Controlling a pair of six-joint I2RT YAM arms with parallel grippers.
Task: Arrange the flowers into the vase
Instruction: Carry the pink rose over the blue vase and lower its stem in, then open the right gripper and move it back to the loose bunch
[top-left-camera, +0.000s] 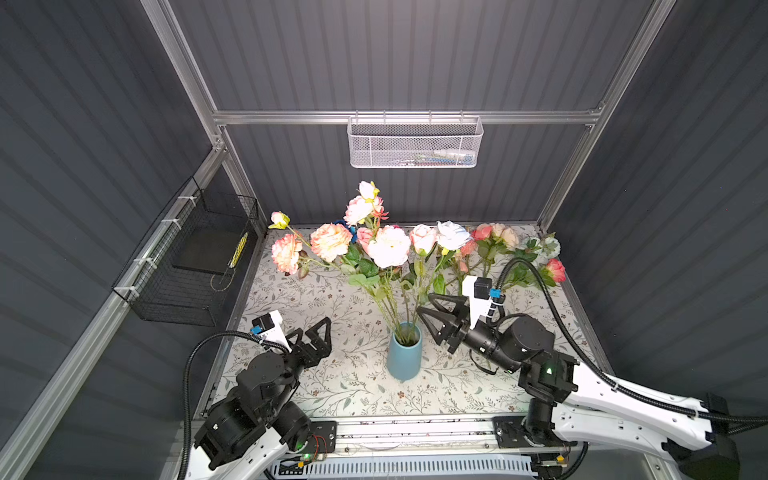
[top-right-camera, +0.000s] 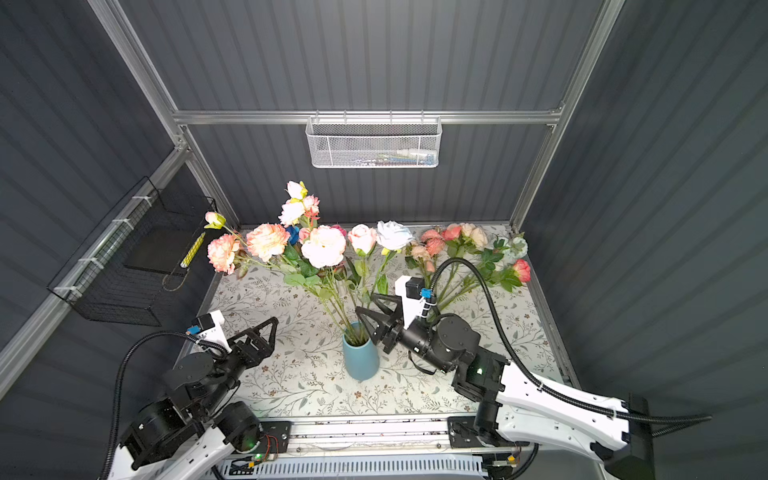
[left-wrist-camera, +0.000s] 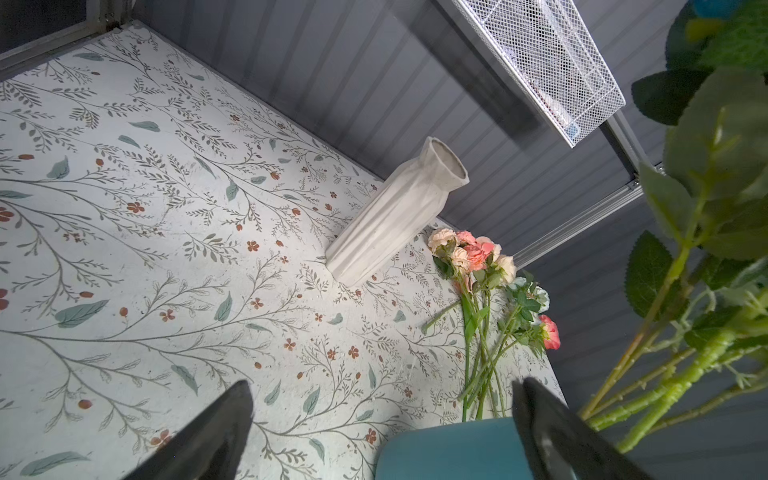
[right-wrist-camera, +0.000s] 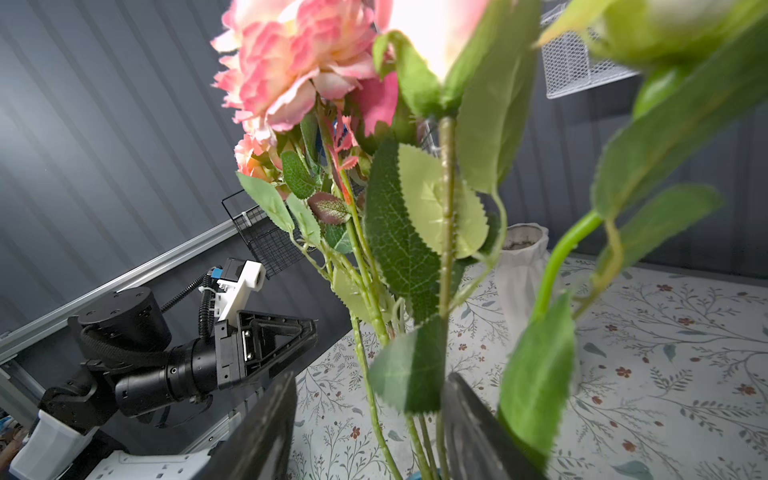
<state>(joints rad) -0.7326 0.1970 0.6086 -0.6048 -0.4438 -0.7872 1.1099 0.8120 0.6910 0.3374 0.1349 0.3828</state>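
The blue vase (top-left-camera: 404, 353) stands upright near the middle of the table (top-left-camera: 332, 390), a little toward the front edge. A bunch of flowers (top-left-camera: 388, 245) sits in it, with the stems (right-wrist-camera: 446, 249) packed into the mouth and the blooms fanning out to the left and back, above the cloth. More loose flowers (top-left-camera: 498, 249) lie flat in the back right corner. Their blooms are close to the back wall, and one red-tipped rose (top-left-camera: 555, 270) is near the right edge.

The right claw (top-left-camera: 424, 302) hangs just right of the standing stems, above the vase's rim. In the right wrist view its jaws stand apart on either side of the stems with gaps showing, so it is released and grips nothing. The left claw (top-left-camera: 326, 334) hovers over the cloth left of the vase and apart from it, spread wide and holding nothing. The left wrist view shows cloth and part of the blue vase between its fingers (left-wrist-camera: 224, 415).

A white vase (left-wrist-camera: 399, 216) stands by the back wall, near the loose flowers. Bare cloth runs along the front edge before the blue vase and over the left half of the table. A black wire basket (top-left-camera: 187, 266) hangs on the left wall just past the table's left edge. A white mesh basket (top-left-camera: 413, 143) hangs on the back rail.
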